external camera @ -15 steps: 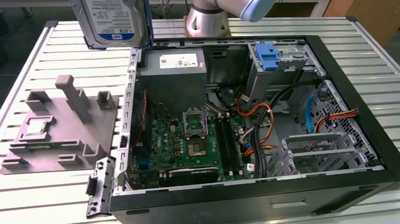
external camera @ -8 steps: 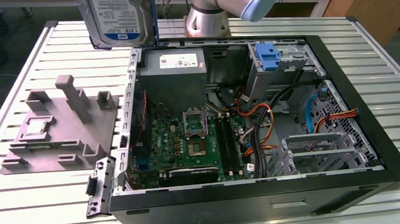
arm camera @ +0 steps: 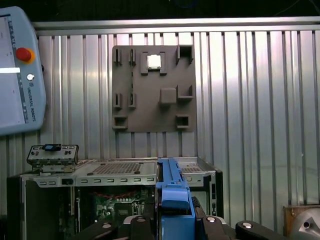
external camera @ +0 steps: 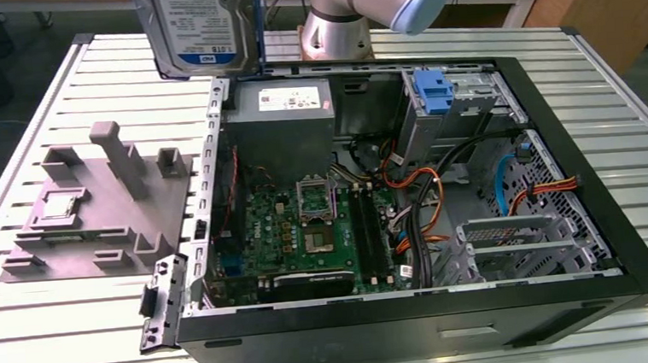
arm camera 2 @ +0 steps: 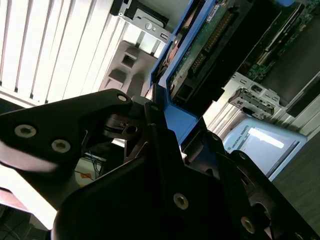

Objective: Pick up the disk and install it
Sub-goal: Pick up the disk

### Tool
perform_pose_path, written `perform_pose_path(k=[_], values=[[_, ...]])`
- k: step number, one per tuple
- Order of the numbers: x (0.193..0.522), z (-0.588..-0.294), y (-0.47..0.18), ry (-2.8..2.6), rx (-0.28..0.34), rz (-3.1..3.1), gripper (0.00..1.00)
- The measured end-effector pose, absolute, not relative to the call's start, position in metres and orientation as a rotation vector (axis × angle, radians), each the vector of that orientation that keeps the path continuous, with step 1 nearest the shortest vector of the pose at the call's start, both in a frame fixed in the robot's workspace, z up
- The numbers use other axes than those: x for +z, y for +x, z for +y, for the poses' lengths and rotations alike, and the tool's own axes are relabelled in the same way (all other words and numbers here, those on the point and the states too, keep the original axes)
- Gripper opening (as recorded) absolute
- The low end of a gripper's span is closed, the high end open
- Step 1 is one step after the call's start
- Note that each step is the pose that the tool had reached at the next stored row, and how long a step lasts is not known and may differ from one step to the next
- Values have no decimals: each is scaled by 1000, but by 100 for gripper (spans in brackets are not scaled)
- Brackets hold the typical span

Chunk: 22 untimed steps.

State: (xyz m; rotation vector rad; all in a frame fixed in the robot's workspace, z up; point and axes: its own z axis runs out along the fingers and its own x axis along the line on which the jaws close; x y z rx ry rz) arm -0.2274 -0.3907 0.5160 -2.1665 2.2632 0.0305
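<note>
Aloft, the disk (external camera: 200,27) stands on end — its blue rail clamped in the end effector (arm camera: 174,224) — with the drive cage (external camera: 472,94) of the open case (external camera: 617,212) toward the exterior view's right.

The disk (external camera: 201,27) hangs upright aloft, white-and-blue label showing.

You see a label (external camera: 208,35) on the disk (external camera: 165,30) and a sticker (external camera: 292,101) on the power supply (external camera: 281,146). Neither reads clearly.

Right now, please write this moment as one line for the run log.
gripper: shut on the disk | disk: held in the air, clear of the table | open computer case: disk not yet inside
</note>
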Motion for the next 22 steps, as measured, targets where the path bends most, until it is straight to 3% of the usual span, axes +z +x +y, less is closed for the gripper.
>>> perform_pose_path(k=[22], values=[[516, -391, -224, -2166, 31, 2263, 36]])
